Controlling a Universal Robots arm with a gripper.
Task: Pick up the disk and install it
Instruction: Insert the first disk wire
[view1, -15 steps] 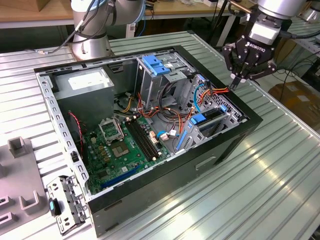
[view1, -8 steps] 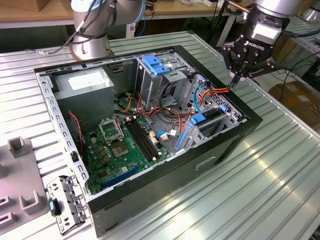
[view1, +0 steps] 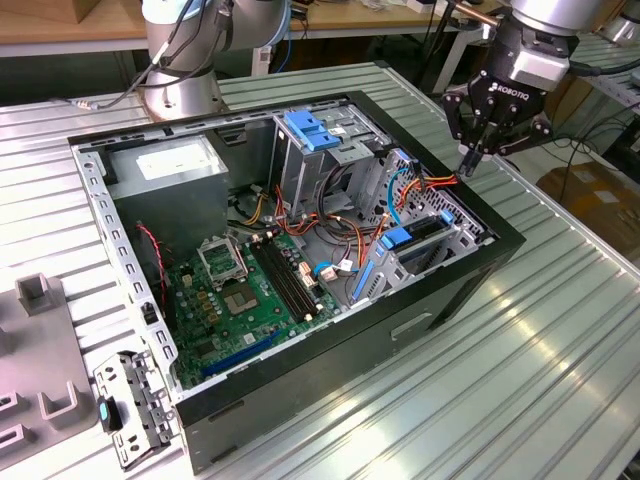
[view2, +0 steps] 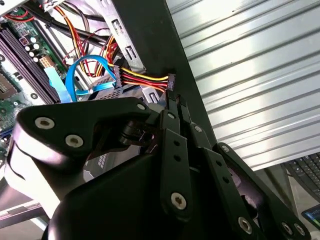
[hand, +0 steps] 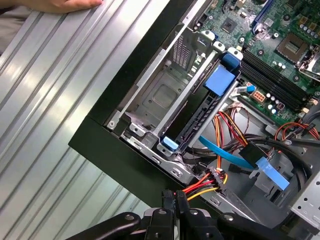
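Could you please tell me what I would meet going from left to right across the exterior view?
In order: grey fixture block → loose metal bracket on the table → processor socket → blue latch bracket on the drive cage → pincer → brown box.

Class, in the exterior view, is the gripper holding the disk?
No, the gripper hangs shut on the black connector of the red and yellow cable, above the rim of the computer case.

Arm (view1: 540, 40) high, jaws nearly shut on the cable's connector, tips downward.
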